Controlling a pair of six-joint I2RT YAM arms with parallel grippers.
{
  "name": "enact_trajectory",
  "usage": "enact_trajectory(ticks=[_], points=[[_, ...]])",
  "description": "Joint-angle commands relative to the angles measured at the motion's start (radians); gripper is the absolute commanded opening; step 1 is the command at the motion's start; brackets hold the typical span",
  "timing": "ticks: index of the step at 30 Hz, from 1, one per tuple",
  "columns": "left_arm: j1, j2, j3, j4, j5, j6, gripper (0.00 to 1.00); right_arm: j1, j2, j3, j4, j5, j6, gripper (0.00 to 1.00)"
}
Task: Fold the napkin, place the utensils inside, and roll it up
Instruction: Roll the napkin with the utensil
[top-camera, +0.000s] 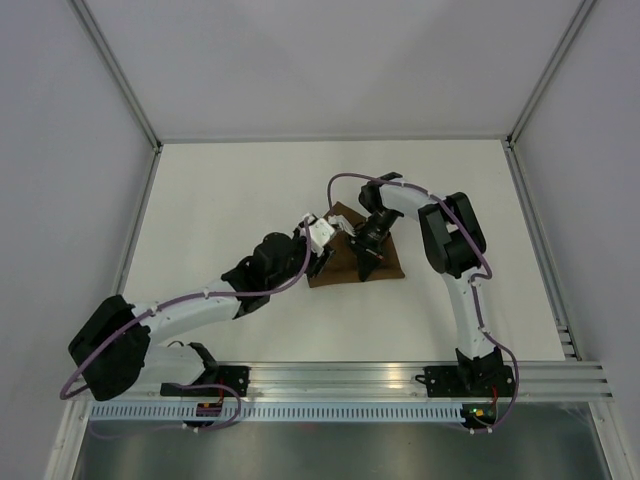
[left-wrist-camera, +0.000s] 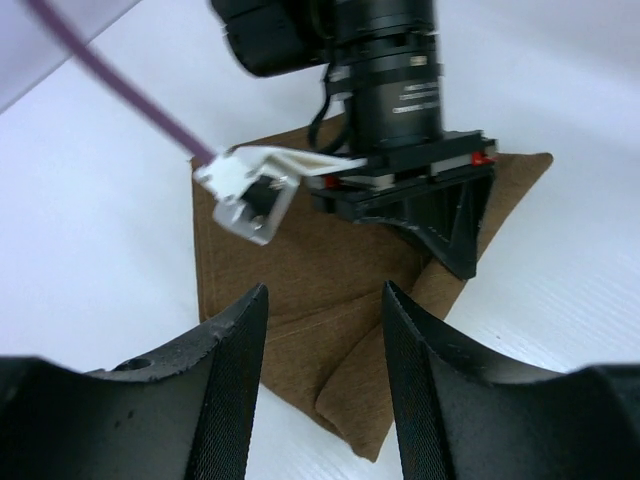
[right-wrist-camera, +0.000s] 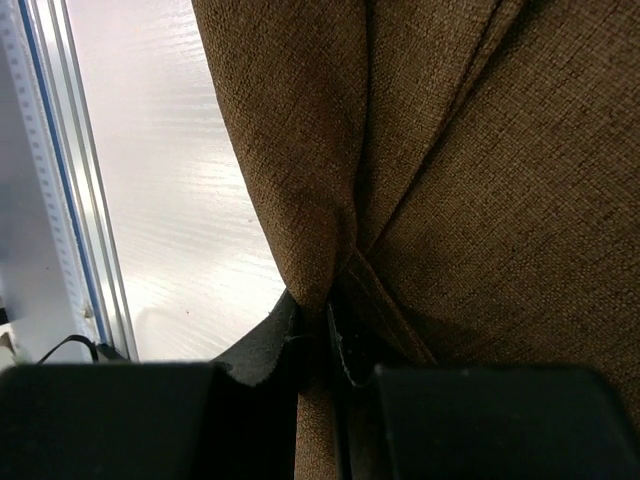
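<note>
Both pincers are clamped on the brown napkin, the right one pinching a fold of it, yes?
Not both. The right pincer does pinch a fold of the napkin, but the left pincer is open near the cloth, gripping nothing; the left wrist view shows it.

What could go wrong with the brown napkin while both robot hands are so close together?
1. The right end effector is pinching a bunched ridge of the napkin. A pull or lift from here could drag the folds crooked or undo them.
2. The left end effector hangs open over the napkin's edge, right beside the right one. If either moves carelessly, they might bump into each other.
</note>
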Motion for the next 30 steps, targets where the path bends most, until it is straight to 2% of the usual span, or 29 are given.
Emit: enact_trajectory(ticks=[1, 4, 8, 11, 19, 30], points=[[-0.080, 0.066, 0.014, 0.094, -0.120, 0.164, 0.55, 0.004, 0.106, 0.027, 0.031, 0.081, -0.023, 0.14], [-0.145, 0.129, 0.044, 0.065, -0.119, 0.213, 0.56, -0.002, 0.132, 0.064, 0.008, 0.077, -0.022, 0.14], [-0.224, 0.298, 0.147, -0.025, -0.108, 0.281, 0.57, -0.006, 0.162, 0.096, -0.016, 0.080, -0.019, 0.14], [-0.249, 0.367, 0.190, -0.041, -0.111, 0.317, 0.57, -0.007, 0.172, 0.113, -0.021, 0.085, -0.014, 0.14], [-0.251, 0.494, 0.233, -0.056, -0.088, 0.362, 0.57, -0.012, 0.189, 0.117, -0.024, 0.090, -0.011, 0.14], [-0.249, 0.587, 0.249, -0.075, -0.122, 0.382, 0.56, -0.016, 0.209, 0.143, -0.044, 0.084, -0.013, 0.13]])
